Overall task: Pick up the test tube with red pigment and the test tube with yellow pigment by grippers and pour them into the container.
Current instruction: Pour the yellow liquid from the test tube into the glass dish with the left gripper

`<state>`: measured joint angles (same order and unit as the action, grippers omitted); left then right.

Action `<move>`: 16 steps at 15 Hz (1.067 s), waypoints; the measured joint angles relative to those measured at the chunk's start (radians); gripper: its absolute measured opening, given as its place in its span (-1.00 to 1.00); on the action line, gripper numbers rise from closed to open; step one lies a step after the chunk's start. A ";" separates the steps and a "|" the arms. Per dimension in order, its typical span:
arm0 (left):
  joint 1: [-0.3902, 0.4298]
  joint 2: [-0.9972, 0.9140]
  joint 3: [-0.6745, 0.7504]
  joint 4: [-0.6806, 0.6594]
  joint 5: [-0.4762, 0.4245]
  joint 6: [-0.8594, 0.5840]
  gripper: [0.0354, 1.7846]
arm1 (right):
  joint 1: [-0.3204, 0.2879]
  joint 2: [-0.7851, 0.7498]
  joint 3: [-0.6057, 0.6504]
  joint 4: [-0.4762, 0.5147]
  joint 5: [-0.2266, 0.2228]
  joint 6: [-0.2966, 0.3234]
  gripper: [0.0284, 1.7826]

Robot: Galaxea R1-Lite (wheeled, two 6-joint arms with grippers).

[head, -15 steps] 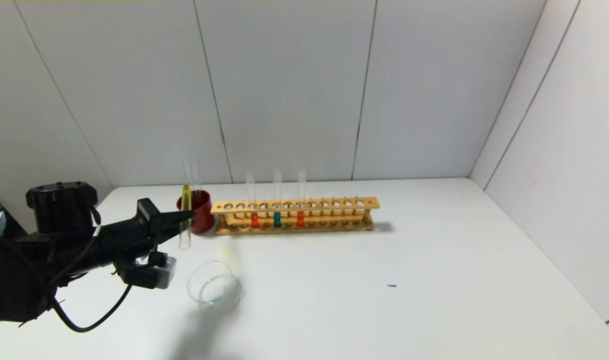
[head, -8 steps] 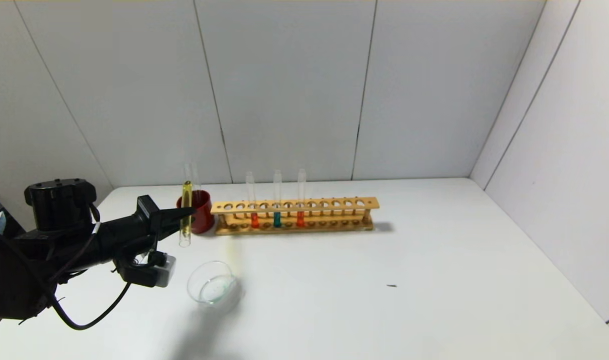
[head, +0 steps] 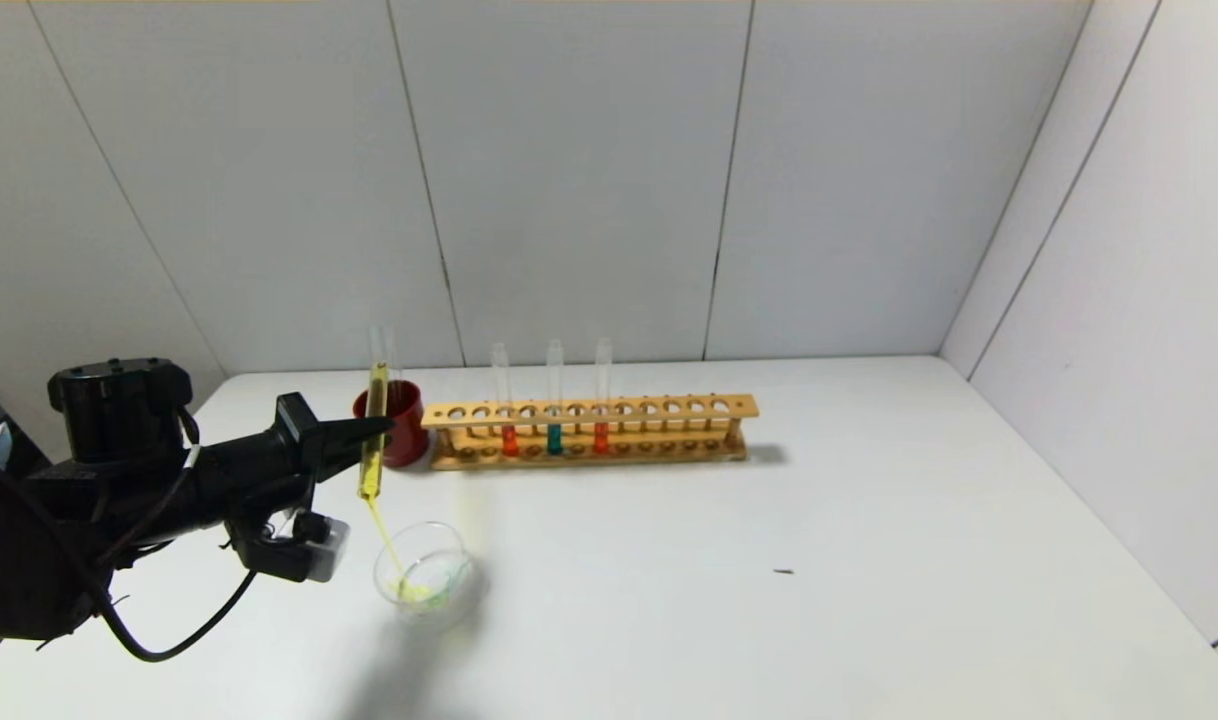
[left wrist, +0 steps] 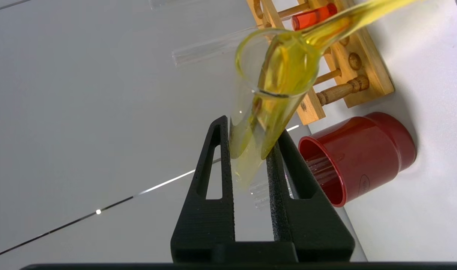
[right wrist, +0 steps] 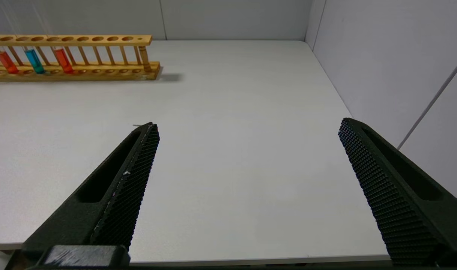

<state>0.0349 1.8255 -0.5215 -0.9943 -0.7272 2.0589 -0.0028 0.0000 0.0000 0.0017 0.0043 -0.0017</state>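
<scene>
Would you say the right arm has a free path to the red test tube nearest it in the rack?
Probably yes: the right gripper is open, only bare table lies between, and that red tube stands upright.

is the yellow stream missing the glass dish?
No, in the head view the yellow stream from the yellow test tube, held mouth down by the left gripper, lands inside the glass dish.

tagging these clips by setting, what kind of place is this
Probably a mock chemistry bench for robot trials: a wooden test tube rack with coloured liquids and a glass dish on a bare white table inside plain white panels.
</scene>
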 joint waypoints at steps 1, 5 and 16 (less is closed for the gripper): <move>0.000 0.000 0.000 0.000 0.001 0.000 -0.68 | 0.000 0.000 0.000 0.000 0.000 0.000 0.96; 0.000 0.002 0.000 0.000 0.002 0.015 -0.68 | 0.000 0.000 0.000 0.000 0.000 0.000 0.96; -0.007 0.006 -0.037 0.000 0.006 0.078 -0.68 | 0.000 0.000 0.000 0.000 0.000 0.000 0.96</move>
<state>0.0283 1.8315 -0.5589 -0.9943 -0.7211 2.1370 -0.0032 0.0000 0.0000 0.0017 0.0043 -0.0017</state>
